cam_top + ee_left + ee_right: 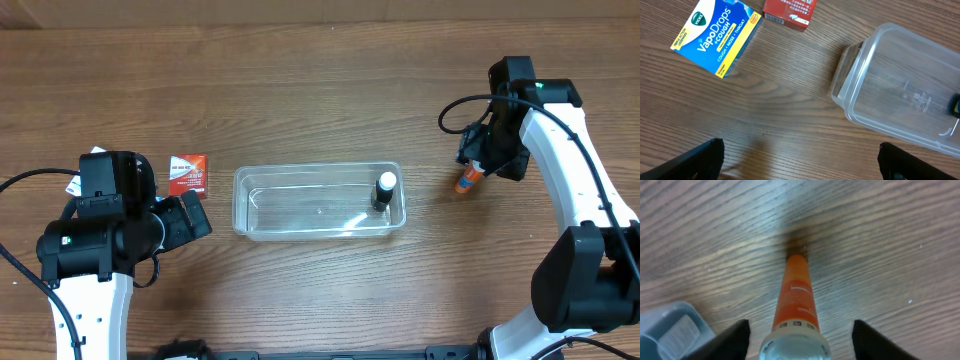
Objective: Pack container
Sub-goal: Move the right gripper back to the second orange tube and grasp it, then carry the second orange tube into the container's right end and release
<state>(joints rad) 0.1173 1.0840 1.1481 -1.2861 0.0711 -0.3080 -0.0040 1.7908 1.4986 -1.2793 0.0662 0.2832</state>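
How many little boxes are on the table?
2. The red box lies left of the tub; the blue box lies beside it, seen only from the left wrist. Others may be hidden.

The wood-grain table carries the clear container, a red box and a blue VapoDrops box.

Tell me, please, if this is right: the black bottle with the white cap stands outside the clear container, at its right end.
Not quite: the black bottle with the white cap stands inside the clear container, at its right end, as the overhead view shows.
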